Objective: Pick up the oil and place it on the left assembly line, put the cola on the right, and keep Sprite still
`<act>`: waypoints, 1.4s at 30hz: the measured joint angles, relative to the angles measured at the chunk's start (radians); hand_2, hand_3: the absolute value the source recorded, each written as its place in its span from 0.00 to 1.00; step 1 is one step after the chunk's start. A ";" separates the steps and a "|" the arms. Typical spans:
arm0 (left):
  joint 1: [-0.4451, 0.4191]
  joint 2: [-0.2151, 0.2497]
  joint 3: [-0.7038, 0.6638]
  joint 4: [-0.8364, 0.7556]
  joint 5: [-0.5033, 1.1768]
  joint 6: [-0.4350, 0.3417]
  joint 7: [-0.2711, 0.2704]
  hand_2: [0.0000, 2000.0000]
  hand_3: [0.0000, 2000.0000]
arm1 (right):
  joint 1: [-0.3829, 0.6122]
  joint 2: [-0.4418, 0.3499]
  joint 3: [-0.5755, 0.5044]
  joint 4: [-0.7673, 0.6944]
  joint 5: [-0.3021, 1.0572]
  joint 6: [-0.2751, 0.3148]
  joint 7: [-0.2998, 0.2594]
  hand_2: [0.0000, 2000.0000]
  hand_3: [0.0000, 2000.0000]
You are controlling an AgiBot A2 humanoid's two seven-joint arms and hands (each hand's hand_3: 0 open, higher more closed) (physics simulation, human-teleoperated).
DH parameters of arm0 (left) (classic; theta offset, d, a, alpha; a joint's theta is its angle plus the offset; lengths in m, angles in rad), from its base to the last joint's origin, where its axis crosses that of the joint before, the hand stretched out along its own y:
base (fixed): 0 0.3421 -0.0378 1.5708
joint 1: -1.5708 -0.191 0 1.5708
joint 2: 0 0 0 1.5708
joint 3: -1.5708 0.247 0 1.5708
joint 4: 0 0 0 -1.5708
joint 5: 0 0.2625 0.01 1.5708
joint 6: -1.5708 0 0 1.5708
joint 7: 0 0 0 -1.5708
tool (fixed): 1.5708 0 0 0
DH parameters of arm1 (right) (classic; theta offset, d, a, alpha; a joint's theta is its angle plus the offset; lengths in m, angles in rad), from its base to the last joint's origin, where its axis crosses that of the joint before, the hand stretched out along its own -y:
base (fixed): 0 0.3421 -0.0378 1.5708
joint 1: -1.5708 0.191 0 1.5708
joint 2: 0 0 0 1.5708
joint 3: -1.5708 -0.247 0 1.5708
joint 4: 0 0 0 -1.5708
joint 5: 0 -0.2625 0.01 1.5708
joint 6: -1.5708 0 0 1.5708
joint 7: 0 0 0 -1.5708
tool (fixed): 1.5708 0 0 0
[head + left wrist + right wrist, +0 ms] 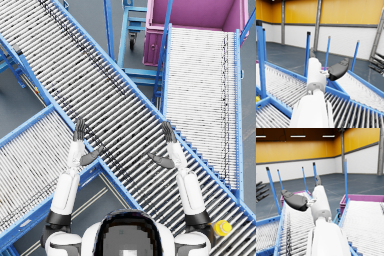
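In the head view a round yellow cap of some bottle lies on the middle roller conveyor, low at the right beside my right upper arm; what bottle it is I cannot tell. No cola or Sprite shows in any view. My left hand hovers over the conveyor's left rail with fingers spread and nothing in it. My right hand hovers over the rollers, also spread and empty. The wrist views show each hand held flat in the air with the thumb apart.
The left roller line runs off at the lower left. At the upper right is the right roller line, with a pink bin at its far end. Blue rails and upright posts border the lines.
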 measured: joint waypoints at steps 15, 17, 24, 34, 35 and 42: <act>0.000 0.000 0.000 0.000 0.000 0.000 0.000 0.00 0.00 | 0.000 0.000 0.000 0.000 0.000 0.000 0.000 0.00 0.00; 0.000 0.000 0.000 0.000 0.000 0.000 0.000 0.00 0.00 | 0.000 0.000 0.000 0.000 0.000 0.000 0.000 0.00 0.00; 0.000 0.000 0.000 0.000 0.000 0.000 0.000 0.00 0.00 | 0.000 0.000 0.000 0.000 0.000 0.000 0.000 0.00 0.00; 0.000 0.000 0.000 0.000 0.000 0.000 0.000 0.00 0.00 | 0.000 0.000 0.000 0.000 0.000 0.000 0.000 0.00 0.00; 0.000 0.000 0.000 0.000 0.000 0.000 0.000 0.00 0.00 | 0.000 0.000 0.000 0.000 0.000 0.000 0.000 0.00 0.00; 0.000 0.000 0.000 0.000 0.000 0.000 0.000 0.00 0.00 | 0.000 0.000 0.000 0.000 0.000 0.000 0.000 0.00 0.00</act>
